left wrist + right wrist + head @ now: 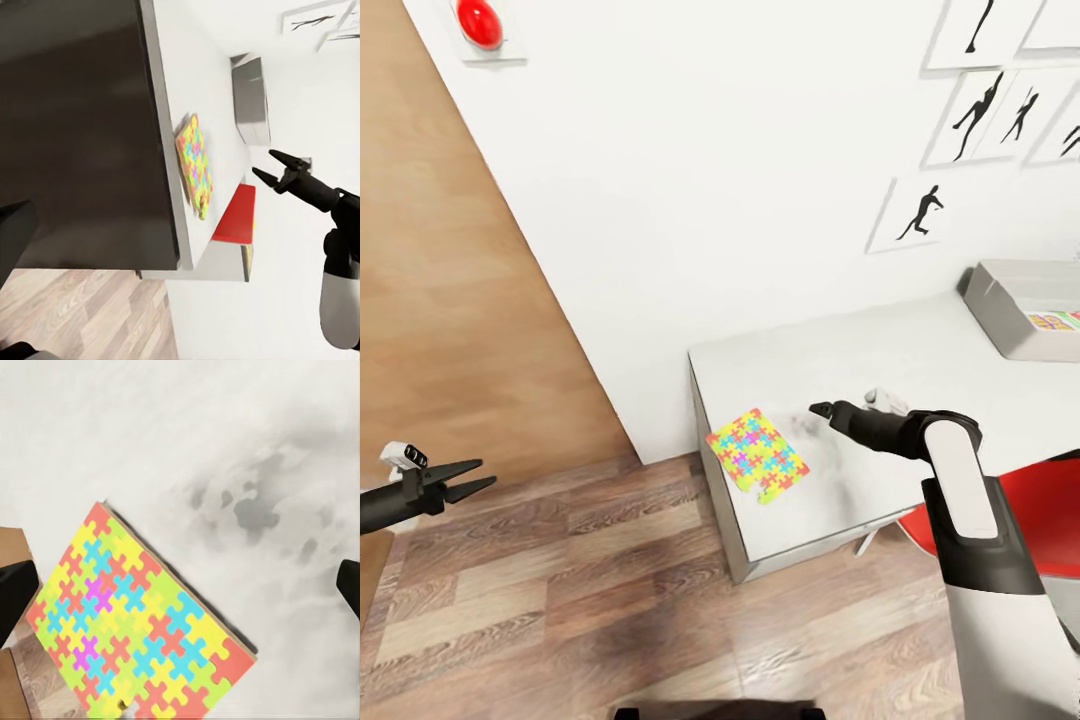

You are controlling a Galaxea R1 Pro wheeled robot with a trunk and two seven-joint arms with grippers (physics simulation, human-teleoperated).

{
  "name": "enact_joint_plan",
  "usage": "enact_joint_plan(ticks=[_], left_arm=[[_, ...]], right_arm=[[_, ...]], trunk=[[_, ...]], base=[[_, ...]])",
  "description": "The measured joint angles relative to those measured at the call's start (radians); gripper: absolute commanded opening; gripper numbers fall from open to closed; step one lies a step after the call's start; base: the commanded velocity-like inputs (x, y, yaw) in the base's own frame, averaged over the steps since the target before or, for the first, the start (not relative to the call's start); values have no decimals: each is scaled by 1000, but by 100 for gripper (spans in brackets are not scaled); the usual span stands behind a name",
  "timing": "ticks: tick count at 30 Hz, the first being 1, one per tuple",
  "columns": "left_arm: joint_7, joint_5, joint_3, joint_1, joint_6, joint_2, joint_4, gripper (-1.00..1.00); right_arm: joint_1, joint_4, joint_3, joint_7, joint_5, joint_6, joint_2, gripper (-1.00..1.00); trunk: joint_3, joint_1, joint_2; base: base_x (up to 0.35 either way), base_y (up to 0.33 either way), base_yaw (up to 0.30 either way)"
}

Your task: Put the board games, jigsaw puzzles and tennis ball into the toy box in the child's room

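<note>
The left gripper (475, 478) hangs over the wood-plank floor (560, 600) beside a brown wooden surface (450, 280), its two dark fingers parted in a narrow V, jaws spread and holding nothing. Across the frame the right gripper (822, 409) reaches out low over the pale worktop (840, 360); in the left wrist view its two pointed black fingers (281, 159) stand clearly apart, jaws spread and empty. Just beside it, flat on the worktop's near corner, lies one jigsaw puzzle (758, 453), a box covered in interlocking pieces of yellow, red, blue, green and pink; no lettering can be read on it. One corner of the box sits at the worktop's edge, as the right wrist view (139, 626) shows, with plank floor visible beyond it. A mottled grey shadow (255, 510) marks the worktop near the puzzle. A red chair seat (1040, 510) sits by the worktop behind the right arm. Farther along the worktop, against the white wall (710, 180), stands the toy box (1005, 300), a shallow light grey bin with a colourfully printed flat box (1057, 321) inside; its print is too small to read. Black silhouette pictures (920, 212) of players hang on the wall above. A red dome-shaped object (480, 22) is mounted on the wall at the far left.
</note>
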Motion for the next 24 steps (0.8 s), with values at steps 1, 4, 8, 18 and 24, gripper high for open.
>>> enact_joint_plan(ticks=[1,4,8,18,24], left_arm=[[0,0,0,0,0,0,0,100],[0,0,0,0,0,0,0,100],[0,0,0,0,0,0,0,100],[0,0,0,0,0,0,0,100],[1,0,0,0,0,0,0,100]], right_arm=[[0,2,9,-1,1,0,1,100],[0,6,29,-4,4,0,4,100],[0,7,38,-8,5,1,6,100],[0,68,41,-10,7,1,8,100],[1,118,41,-10,12,1,9,100]], trunk=[[0,0,0],[0,0,0],[0,0,0],[-2,0,0],[-6,0,0]], base=[[0,166,-12],[0,204,-6],[0,94,-2],[0,16,50],[0,1,134]])
